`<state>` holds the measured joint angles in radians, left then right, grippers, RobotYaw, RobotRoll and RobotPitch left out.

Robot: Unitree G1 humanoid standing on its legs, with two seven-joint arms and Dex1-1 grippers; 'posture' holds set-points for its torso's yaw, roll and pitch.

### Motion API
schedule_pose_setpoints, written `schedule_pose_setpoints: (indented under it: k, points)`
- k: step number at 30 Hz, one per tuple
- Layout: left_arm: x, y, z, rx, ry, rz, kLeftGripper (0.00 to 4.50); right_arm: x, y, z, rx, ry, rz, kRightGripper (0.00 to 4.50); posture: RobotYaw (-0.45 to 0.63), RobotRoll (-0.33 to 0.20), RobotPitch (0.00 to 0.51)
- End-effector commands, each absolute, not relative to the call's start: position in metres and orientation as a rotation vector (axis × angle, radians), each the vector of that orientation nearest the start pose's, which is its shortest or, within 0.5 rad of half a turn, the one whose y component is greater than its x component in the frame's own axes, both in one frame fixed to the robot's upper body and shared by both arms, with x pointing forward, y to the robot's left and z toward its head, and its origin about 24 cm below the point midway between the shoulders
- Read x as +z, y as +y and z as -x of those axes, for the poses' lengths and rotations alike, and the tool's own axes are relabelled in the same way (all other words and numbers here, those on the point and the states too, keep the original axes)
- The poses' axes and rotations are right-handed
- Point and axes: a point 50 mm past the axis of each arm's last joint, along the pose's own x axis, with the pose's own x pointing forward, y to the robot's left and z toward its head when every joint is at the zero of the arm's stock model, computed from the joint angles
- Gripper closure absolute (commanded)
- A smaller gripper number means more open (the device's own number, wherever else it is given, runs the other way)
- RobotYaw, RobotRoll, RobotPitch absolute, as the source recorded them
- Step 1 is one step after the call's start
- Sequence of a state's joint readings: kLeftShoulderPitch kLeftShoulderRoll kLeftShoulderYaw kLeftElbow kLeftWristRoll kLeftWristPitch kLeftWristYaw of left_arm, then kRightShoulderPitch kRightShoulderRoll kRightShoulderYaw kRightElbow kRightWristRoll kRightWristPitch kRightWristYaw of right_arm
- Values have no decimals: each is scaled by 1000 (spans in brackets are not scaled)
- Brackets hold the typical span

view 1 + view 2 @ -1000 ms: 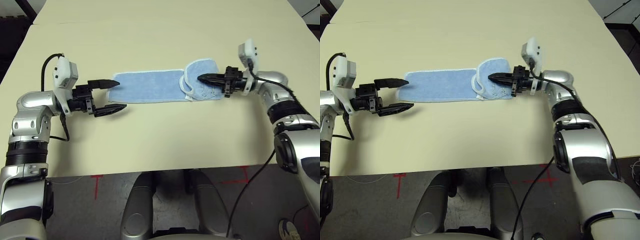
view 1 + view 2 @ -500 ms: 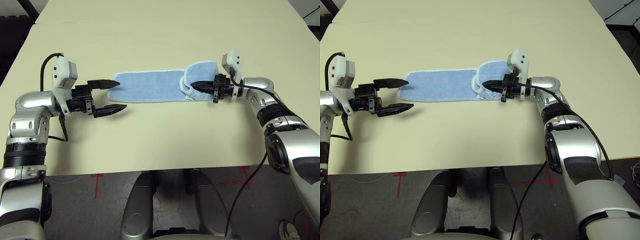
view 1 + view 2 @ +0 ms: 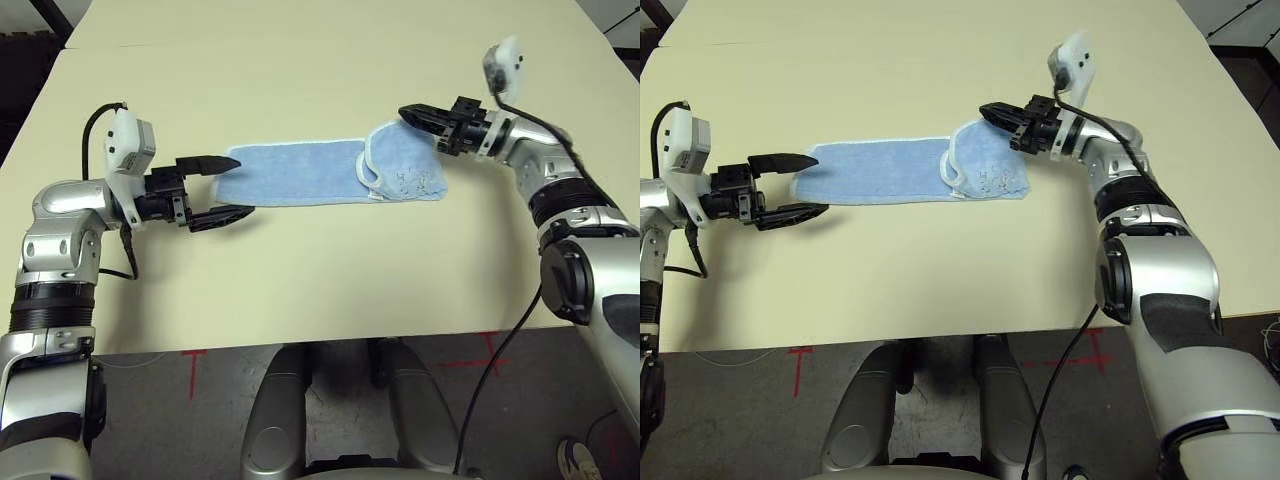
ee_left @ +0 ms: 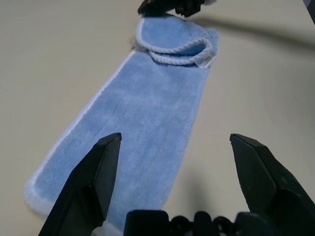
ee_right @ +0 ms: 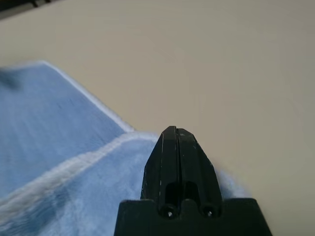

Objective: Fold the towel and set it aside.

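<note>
The towel (image 3: pixel 300 172) lies flat on the cream table (image 3: pixel 320 280) as a long light blue strip running side to side between the two arms. Its right end is folded back over itself, so a short rounded flap with white edging (image 3: pixel 400 170) rests on top of the strip, a faint embroidered motif showing on it and a small white tag (image 4: pixel 205 60) at the fold. The left gripper (image 3: pixel 228 187) sits at the towel's left end with its two black fingers spread wide, one finger over the towel's corner and the other over bare table just beside the near edge; it holds nothing. The right gripper (image 3: pixel 412 114) hangs over the far corner of the folded flap, its fingers pressed tightly together with no cloth between them, pointing left across the table. Its tips do not touch the flap.
</note>
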<state>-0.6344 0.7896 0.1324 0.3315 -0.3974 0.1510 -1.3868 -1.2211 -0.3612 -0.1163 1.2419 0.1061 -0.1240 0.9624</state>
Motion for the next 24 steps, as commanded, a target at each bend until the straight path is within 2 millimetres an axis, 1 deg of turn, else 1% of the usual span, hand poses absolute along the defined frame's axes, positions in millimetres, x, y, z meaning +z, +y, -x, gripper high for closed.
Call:
schedule_pose_setpoints:
  k: [1, 4, 7, 8, 9, 11, 13, 15, 17, 19, 21, 24]
  points:
    - [208, 258, -306, -1139, -31, -396, 0, 172, -164, -406, 813, 41, 179, 4476, 119, 0, 316]
    - [208, 259, -306, -1137, -29, -397, 0, 153, -164, -403, 805, 105, 200, 4476, 119, 0, 316]
    - [208, 259, -306, -1135, -30, -396, 0, 143, -166, -401, 799, 125, 207, 4476, 121, 0, 316]
    - [209, 259, -306, -1135, -30, -397, 0, 145, -166, -401, 794, 105, 184, 4476, 119, 0, 315]
    - [209, 259, -306, -1134, -31, -397, 0, 149, -166, -402, 790, 81, 159, 4476, 116, 0, 315]
    - [209, 260, -306, -1132, -31, -398, 0, 163, -168, -403, 799, 6, 130, 4476, 112, 0, 313]
    - [209, 260, -307, -1129, -33, -399, 0, 183, -170, -403, 837, -86, 90, 4476, 108, 0, 310]
    - [210, 260, -308, -1121, -41, -394, 0, 202, -176, -402, 889, -162, 73, 4476, 102, 0, 308]
    - [210, 260, -309, -1117, -45, -393, 0, 216, -184, -397, 955, -213, 99, 4476, 95, 0, 303]
    - [210, 260, -310, -1115, -47, -393, 0, 224, -195, -390, 1018, -235, 138, 4476, 92, 0, 300]
    - [209, 259, -311, -1114, -48, -392, 0, 225, -206, -382, 1082, -237, 181, 4476, 84, 0, 298]
    - [207, 258, -313, -1115, -50, -388, 0, 217, -223, -367, 1169, -200, 269, 4476, 72, 0, 297]
